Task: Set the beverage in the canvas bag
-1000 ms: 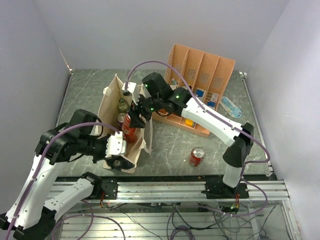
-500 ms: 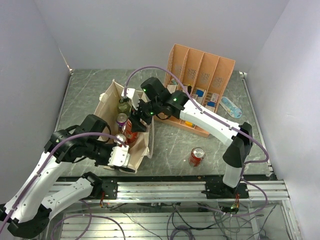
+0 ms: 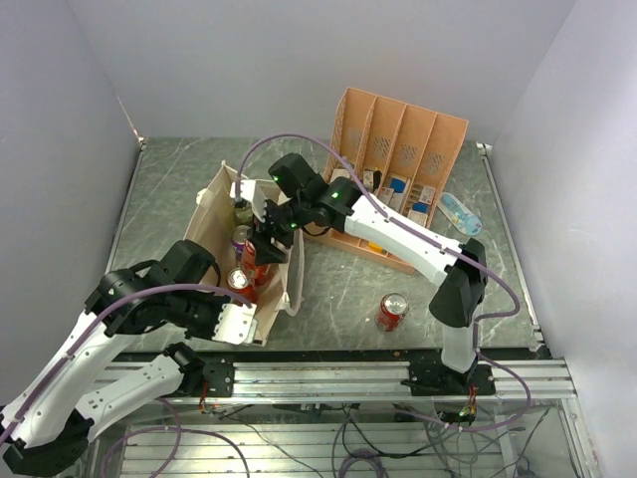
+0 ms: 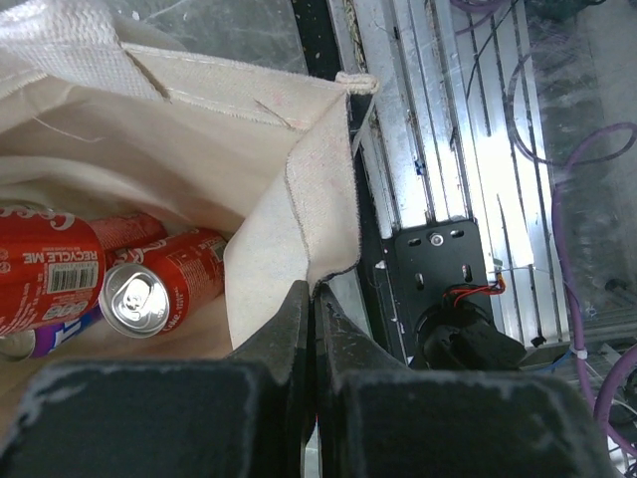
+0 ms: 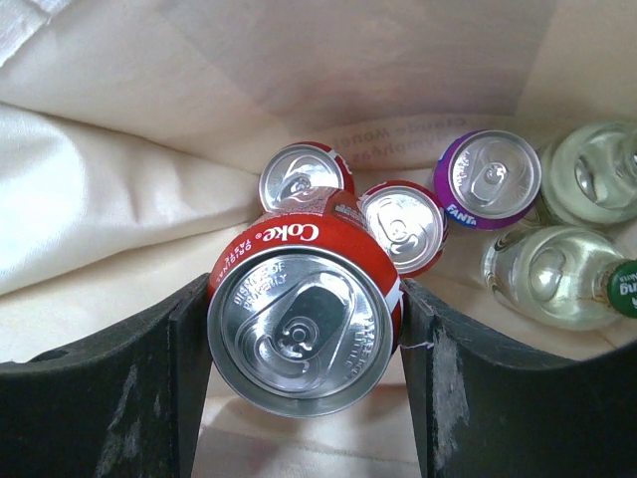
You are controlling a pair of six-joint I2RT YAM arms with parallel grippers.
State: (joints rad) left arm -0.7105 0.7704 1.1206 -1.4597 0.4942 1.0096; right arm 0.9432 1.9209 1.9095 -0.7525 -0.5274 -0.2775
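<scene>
Canvas bag [image 3: 211, 204] stands open in the top view, at nine o'clock of the orange organizer [image 3: 398, 124]. The right gripper [image 3: 257, 247] holds a Coke can [image 3: 248, 260] in the bag mouth. The left gripper [image 3: 242, 321] is at the bag's near end, at six o'clock. A second red can [image 3: 391, 312] lies on the table at four o'clock.

Left wrist view: the jaws are closed on the bag rim [image 4: 299, 199].

Right wrist view: the fingers [image 5: 149, 378] grip the Coke can [image 5: 304, 319] above other cans [image 5: 403, 224] and bottles [image 5: 557, 274]. I judge only lowering and release remain.
</scene>
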